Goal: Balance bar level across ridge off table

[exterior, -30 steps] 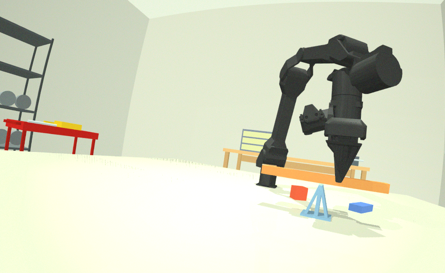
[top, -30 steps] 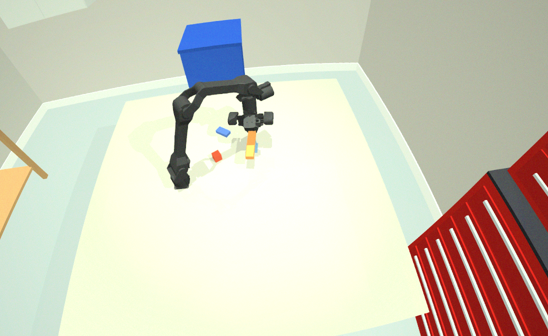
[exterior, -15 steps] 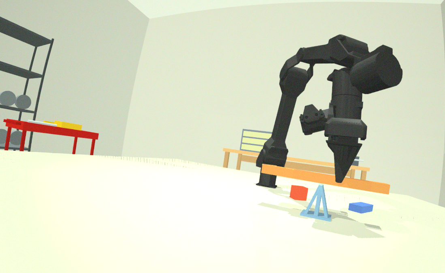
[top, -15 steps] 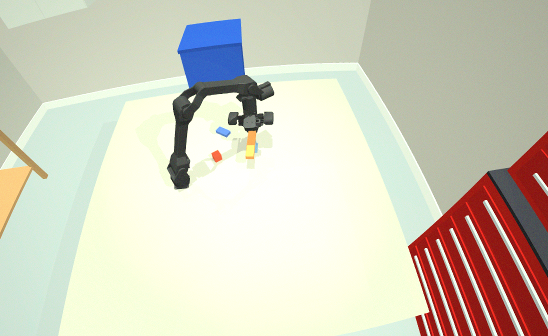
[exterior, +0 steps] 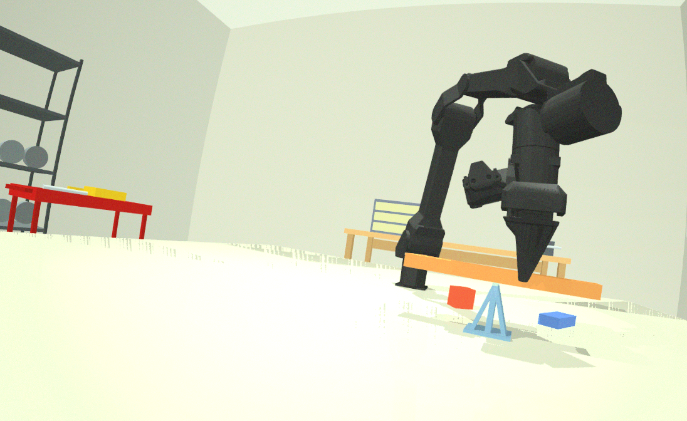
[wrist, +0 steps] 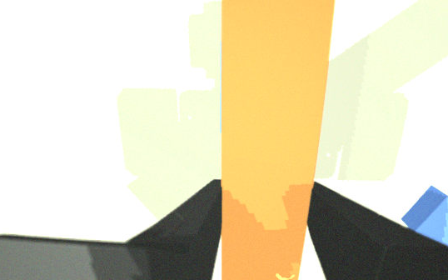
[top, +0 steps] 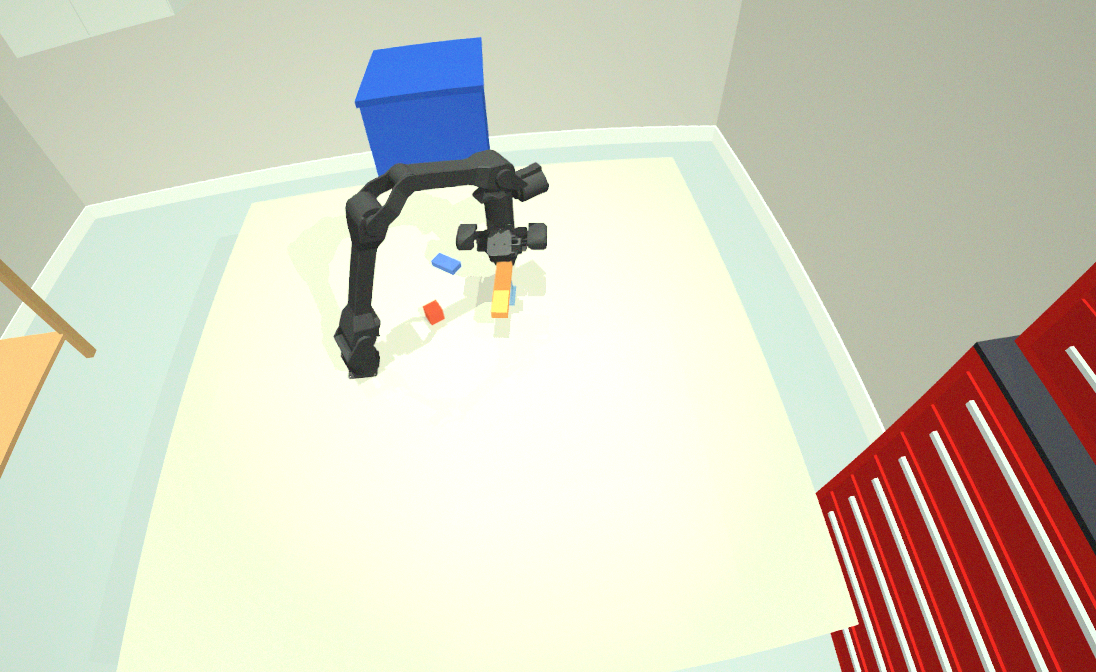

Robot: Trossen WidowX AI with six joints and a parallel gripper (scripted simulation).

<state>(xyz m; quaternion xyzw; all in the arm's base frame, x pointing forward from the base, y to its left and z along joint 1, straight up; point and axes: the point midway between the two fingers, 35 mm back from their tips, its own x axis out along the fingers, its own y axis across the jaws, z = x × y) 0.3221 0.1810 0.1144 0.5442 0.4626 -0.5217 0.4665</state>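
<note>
The orange bar (top: 501, 292) (exterior: 466, 269) (wrist: 273, 104) hangs roughly level in the air, clear of the table. My gripper (top: 503, 258) (exterior: 524, 275) (wrist: 265, 225) points straight down and is shut on the orange bar, right of the bar's middle in the exterior view. The light blue triangular ridge (exterior: 489, 313) (top: 513, 293) stands on the table under the bar. Its top edge is at, or just below, the bar's underside, left of my fingers; I cannot tell if they touch. In the wrist view the bar runs away from me between the two dark fingers.
A small red block (top: 433, 312) (exterior: 461, 296) and a flat blue block (top: 446, 263) (exterior: 556, 319) (wrist: 438, 217) lie on the table near the ridge. The arm's base (top: 357, 350) stands to the left. A large blue box (top: 423, 108) is behind the table and a red cabinet (top: 995, 500) is at the right.
</note>
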